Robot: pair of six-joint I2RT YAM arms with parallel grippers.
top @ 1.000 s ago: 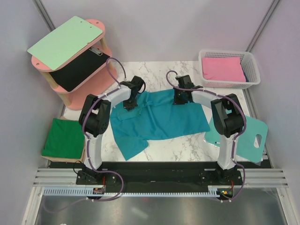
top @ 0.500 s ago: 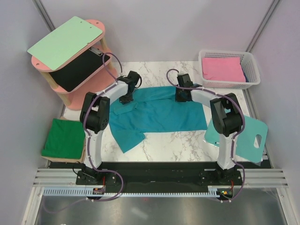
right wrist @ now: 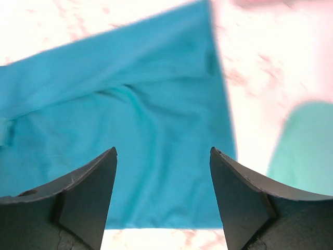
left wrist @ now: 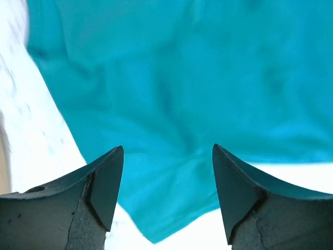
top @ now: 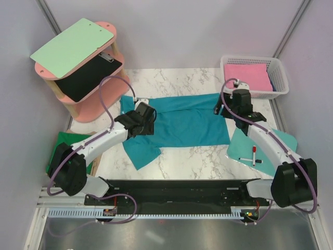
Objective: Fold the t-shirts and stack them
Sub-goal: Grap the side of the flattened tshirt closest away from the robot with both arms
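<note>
The teal-blue t-shirt lies spread across the marble table, with one sleeve trailing toward the near left. My left gripper hovers open over the shirt's left part; in the left wrist view the cloth shows between its empty jaws. My right gripper hangs open above the shirt's far right corner, and the right wrist view shows the cloth below the gripper with nothing held. The dark green t-shirt sits folded at the left edge.
A pink two-tier shelf at the far left carries a mint-green clipboard and a black pad. A white basket with pink cloth stands far right. A teal plastic board with a red marker lies at the right.
Both grippers have let go of the shirt's far edge and opened. Both arms have swung back and outward. The shirt now lies flatter, pulled toward the far side.
</note>
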